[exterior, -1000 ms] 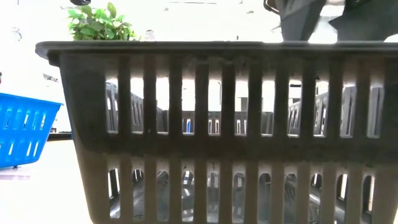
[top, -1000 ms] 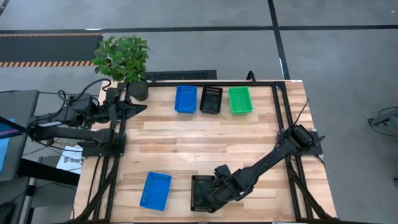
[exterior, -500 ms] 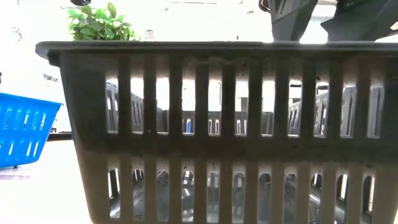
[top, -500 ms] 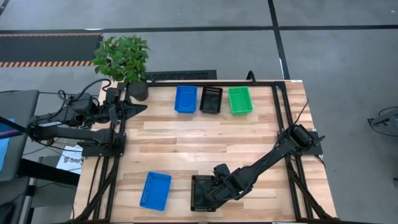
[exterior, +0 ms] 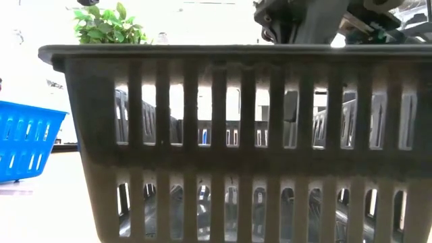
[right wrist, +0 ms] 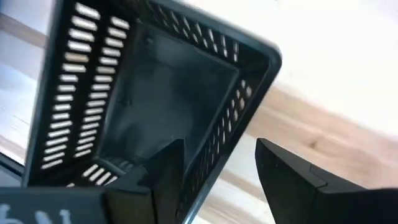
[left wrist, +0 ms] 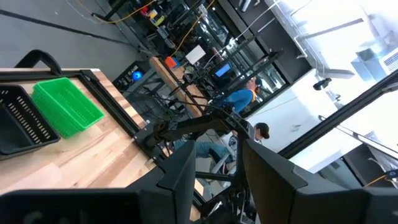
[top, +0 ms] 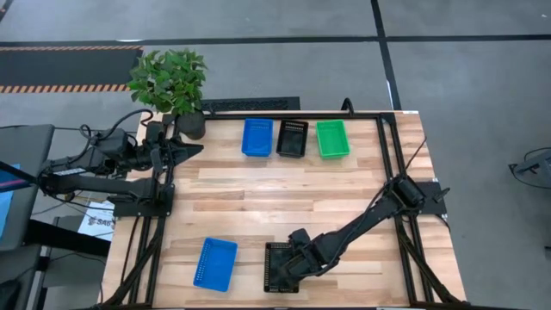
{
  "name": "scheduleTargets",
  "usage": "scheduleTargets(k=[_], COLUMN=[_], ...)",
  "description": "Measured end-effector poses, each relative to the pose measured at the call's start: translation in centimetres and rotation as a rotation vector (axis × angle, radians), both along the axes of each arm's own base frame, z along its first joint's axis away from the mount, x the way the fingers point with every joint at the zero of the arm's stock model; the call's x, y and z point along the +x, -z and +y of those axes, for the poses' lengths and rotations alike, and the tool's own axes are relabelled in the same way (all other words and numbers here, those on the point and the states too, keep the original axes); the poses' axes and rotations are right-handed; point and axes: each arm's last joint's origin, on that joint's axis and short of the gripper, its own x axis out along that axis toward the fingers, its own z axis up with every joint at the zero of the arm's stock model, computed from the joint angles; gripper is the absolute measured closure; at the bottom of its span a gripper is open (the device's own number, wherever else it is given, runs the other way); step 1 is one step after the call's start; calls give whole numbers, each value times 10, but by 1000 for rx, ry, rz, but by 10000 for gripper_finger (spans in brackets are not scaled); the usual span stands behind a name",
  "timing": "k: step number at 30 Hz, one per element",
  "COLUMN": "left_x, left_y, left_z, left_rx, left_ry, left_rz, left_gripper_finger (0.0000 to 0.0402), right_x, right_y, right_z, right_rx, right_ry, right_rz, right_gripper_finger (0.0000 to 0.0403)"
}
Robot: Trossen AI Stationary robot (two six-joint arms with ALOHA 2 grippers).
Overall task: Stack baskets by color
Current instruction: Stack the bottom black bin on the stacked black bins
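A black basket [top: 279, 268] stands on its base near the table's front edge, filling the low view [exterior: 236, 135]. My right gripper [top: 293, 262] is open and points steeply down over its right wall [right wrist: 239, 109]. One finger [right wrist: 166, 167] is inside the basket and the other [right wrist: 292, 177] outside; no touch shows. A blue basket [top: 215, 263] lies to its left. At the far edge stand blue [top: 256, 137], black [top: 292, 138] and green [top: 332, 139] baskets in a row. My left gripper [top: 196, 148] waits open and level at the table's left side.
A potted plant [top: 170, 79] stands at the far left corner, behind the left arm. Bare wood [top: 275, 194] lies between the far row and the two near baskets. The black frame rail [top: 385, 155] runs along the table's right side. People sit in the room beyond the table [left wrist: 245, 99].
My right gripper has come down and a little toward the table's left, onto the near black basket's right wall, so that one finger now reaches inside the basket. The basket has kept its place.
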Motion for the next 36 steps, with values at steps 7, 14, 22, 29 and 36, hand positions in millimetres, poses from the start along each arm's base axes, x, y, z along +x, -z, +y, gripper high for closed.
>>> scheduleTargets(k=[7,14,22,29,36], left_x=[0,0,0,0,0], left_y=[0,0,-1,-1,0], left_z=[0,0,0,0,-1], left_rx=[0,0,2,3,19], left_ry=[6,7,7,7,28], left_rz=[-5,-5,-6,-7,-1], left_gripper_finger=[280,280,280,280,280], right_x=[1,2,7,19,34], right_y=[3,6,7,0,-40], right_z=[0,-2,-10,-42,-122], right_rx=[-19,-28,-25,-66,-136], right_ry=[-19,-12,-25,-68,-143], right_rz=[-4,11,19,29,-28], right_gripper_finger=[201,259,389,392,394])
